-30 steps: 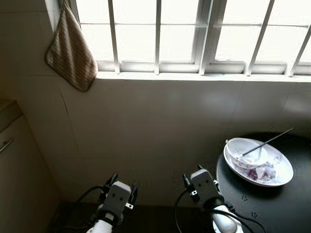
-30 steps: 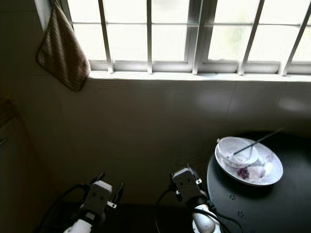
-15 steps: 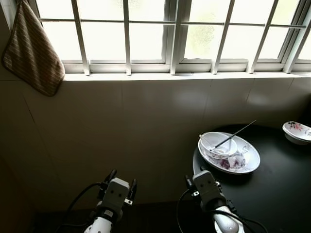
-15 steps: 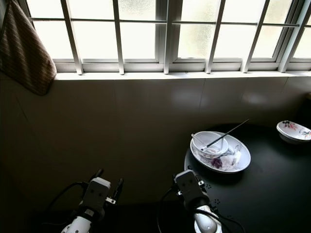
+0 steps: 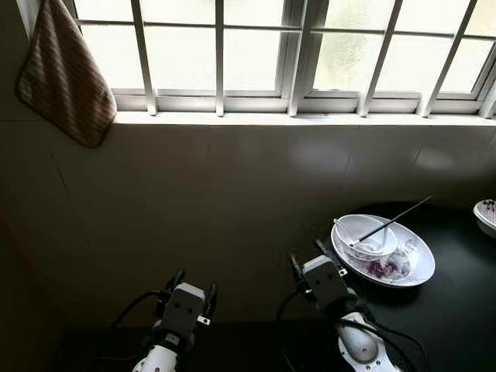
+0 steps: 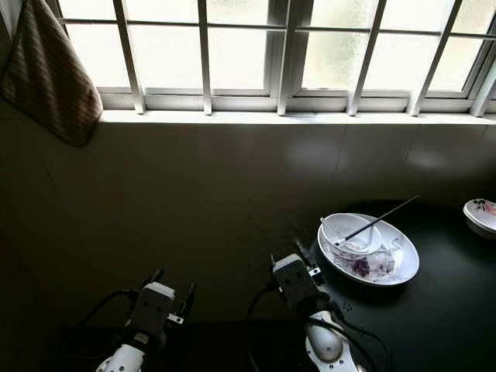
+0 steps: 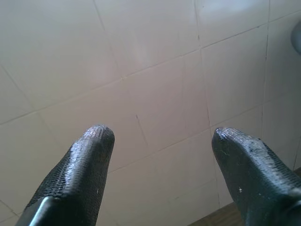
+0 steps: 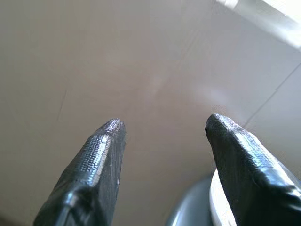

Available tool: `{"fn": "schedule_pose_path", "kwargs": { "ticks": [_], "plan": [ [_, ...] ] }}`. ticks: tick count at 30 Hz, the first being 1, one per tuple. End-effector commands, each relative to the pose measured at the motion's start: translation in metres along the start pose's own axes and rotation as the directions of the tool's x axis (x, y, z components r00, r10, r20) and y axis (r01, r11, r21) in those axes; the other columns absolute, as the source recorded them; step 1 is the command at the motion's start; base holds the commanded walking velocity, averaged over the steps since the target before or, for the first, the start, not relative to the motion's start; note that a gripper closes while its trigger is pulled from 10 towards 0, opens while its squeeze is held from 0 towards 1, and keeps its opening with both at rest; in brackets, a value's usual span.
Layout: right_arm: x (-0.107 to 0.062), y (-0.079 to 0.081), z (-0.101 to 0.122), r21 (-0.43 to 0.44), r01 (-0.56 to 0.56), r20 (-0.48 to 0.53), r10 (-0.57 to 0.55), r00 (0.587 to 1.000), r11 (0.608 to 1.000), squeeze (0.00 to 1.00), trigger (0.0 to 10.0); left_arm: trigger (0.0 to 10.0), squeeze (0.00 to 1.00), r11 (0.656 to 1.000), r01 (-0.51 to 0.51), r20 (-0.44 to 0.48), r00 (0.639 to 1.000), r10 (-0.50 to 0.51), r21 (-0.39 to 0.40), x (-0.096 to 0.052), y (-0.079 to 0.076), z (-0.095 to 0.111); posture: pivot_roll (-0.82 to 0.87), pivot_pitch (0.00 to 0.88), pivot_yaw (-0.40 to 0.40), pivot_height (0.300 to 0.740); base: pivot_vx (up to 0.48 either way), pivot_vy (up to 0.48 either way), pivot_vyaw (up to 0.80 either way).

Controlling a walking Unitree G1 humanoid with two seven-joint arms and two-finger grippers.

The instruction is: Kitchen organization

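Left eye view: my view has swung left, the plate (image 5: 383,260) staying just right of my open, empty right pincer (image 5: 307,259); approach remains unfinished, left pincer (image 5: 193,284) likewise open.

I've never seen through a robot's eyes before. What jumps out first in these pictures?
The bright barred window along the top grabs the eye, with a striped brown cloth hanging at its left end. Below on the right, a dark round table carries an oval white plate holding a small bowl with a thin stick resting across it. At the bottom, the left gripper and right gripper point toward the tiled wall, both open and empty.
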State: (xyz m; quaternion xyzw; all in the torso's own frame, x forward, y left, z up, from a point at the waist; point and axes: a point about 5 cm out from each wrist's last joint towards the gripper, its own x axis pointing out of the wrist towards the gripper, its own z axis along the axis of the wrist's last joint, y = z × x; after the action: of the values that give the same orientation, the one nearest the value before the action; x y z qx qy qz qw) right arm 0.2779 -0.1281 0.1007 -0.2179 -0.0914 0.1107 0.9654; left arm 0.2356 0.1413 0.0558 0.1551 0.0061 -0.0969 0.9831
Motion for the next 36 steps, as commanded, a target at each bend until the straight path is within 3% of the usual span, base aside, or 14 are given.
{"fn": "schedule_pose_path", "kwargs": {
  "ticks": [1,6,14,20,24,30,33,36],
  "plan": [
    [0.0034,-0.0072,0.0125,0.020,0.034,0.073,-0.036,0.997,0.999,0.00,10.0,10.0,0.00,1.000,-0.021,0.024,1.000,0.021,-0.008,0.0005,0.0024,0.0043,-0.02,0.000,-0.028,0.736,0.000,0.000,0.00],
    [0.0048,-0.0064,0.0165,0.080,0.033,0.098,-0.041,0.994,0.996,0.00,10.0,10.0,0.00,0.998,-0.056,0.069,0.996,0.057,-0.017,0.0021,0.0070,0.0115,-0.02,0.000,-0.032,0.736,0.159,0.000,0.00],
    [0.0055,-0.0080,0.0178,0.095,0.034,0.116,-0.045,0.992,0.995,0.00,10.0,10.0,0.00,0.998,-0.059,0.070,0.996,0.060,-0.017,0.0048,0.0073,0.0121,-0.02,0.000,-0.032,0.736,0.317,0.000,0.00],
    [0.0079,-0.0103,0.0156,0.159,0.045,0.092,-0.060,0.994,0.986,0.00,10.0,10.0,0.00,0.998,-0.059,0.072,0.996,0.060,-0.017,0.0058,0.0074,0.0122,-0.02,0.000,-0.032,0.736,0.362,0.000,-0.27],
    [0.0085,-0.0109,0.0174,0.102,0.043,0.116,-0.055,0.992,0.994,0.00,10.0,10.0,0.00,0.998,-0.057,0.073,0.996,0.058,-0.016,0.0061,0.0074,0.0122,-0.02,0.000,-0.033,0.736,0.359,0.000,-0.60],
    [0.0097,-0.0116,0.0146,0.151,0.048,0.087,-0.062,0.994,0.987,0.00,10.0,10.0,0.00,0.998,-0.056,0.074,0.996,0.057,-0.015,0.0060,0.0071,0.0120,-0.02,0.000,-0.033,0.736,0.331,0.000,-0.27],
    [0.0102,-0.0133,0.0171,0.097,0.053,0.111,-0.064,0.992,0.994,0.00,10.0,10.0,0.00,0.998,-0.055,0.074,0.996,0.057,-0.016,0.0060,0.0070,0.0117,-0.02,0.000,-0.033,0.736,0.264,0.000,-0.53],
    [0.0108,-0.0140,0.0161,0.109,0.058,0.101,-0.069,0.992,0.992,0.00,10.0,10.0,0.00,0.998,-0.055,0.075,0.996,0.056,-0.017,0.0061,0.0069,0.0117,-0.02,0.000,-0.034,0.736,0.256,0.000,0.00]
  ]
}}
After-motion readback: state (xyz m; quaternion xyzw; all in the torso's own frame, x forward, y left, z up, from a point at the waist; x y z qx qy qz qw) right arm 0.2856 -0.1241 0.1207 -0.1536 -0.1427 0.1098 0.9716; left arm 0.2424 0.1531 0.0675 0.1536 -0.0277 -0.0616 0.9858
